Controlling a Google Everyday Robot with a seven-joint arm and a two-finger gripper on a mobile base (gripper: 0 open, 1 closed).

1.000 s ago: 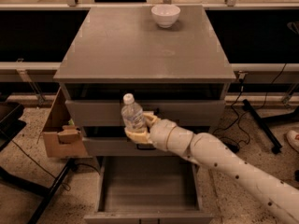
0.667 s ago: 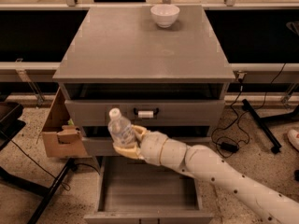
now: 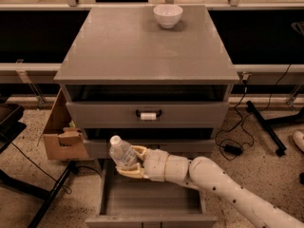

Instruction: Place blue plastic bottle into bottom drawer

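Gripper [image 3: 131,161] above open bottom drawer [image 3: 152,202]; fingers [image 3: 139,150] clasp blue plastic bottle [image 3: 121,151], cap toward 11 o'clock, drawer floor at 5 o'clock.

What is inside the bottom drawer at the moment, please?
Only bare grey floor shows in the bottom drawer. Its back is covered by the arm and by the gripper, which holds the blue plastic bottle above it.

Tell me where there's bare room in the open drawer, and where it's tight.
The bottom drawer has a bare grey floor between its side walls and front panel. Tight only at back left, where the tool grips the blue plastic bottle above it.
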